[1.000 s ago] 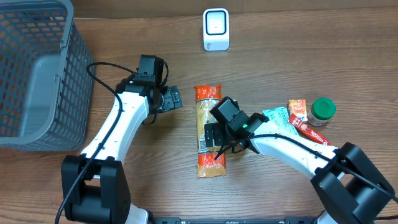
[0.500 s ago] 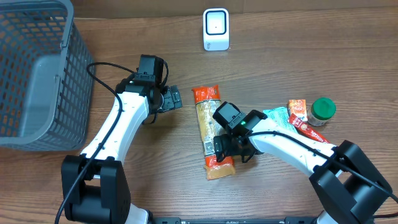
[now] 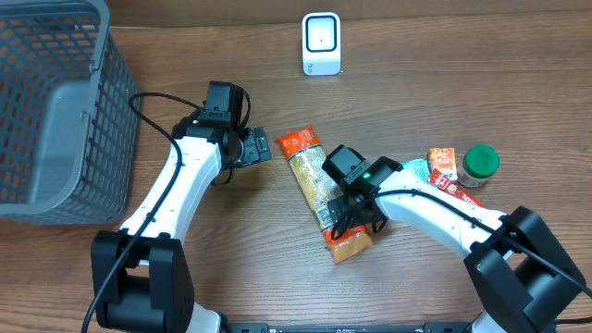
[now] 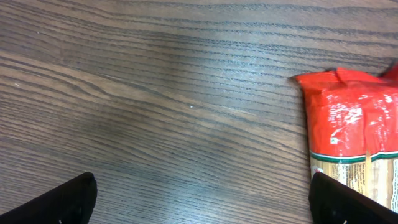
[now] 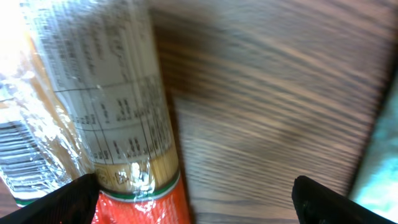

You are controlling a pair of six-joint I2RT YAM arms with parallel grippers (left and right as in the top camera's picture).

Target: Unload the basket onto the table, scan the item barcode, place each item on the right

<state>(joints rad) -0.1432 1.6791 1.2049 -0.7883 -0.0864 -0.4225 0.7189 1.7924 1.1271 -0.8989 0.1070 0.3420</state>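
Note:
A long spaghetti packet (image 3: 314, 180) with orange ends lies slanted on the table. Its label and barcode (image 5: 25, 149) face up. My right gripper (image 3: 356, 220) is open over the packet's near end. In the right wrist view the packet (image 5: 106, 106) lies against the left finger, with bare wood across the rest of the gap of the gripper (image 5: 199, 202). My left gripper (image 3: 259, 146) is open just left of the packet's far end. Nothing but wood lies within the left gripper (image 4: 202, 205), and the red packet end (image 4: 351, 124) sits by its right finger. A white scanner (image 3: 321, 43) stands at the back.
A grey plastic basket (image 3: 46, 111) fills the left side. To the right lie a teal packet (image 3: 412, 171), a small orange packet (image 3: 442, 159), a red stick packet (image 3: 462, 194) and a green-lidded jar (image 3: 480, 164).
The spaghetti packet has turned: its near end swung right and its far end left, moving along with my right gripper. The left arm has stayed still.

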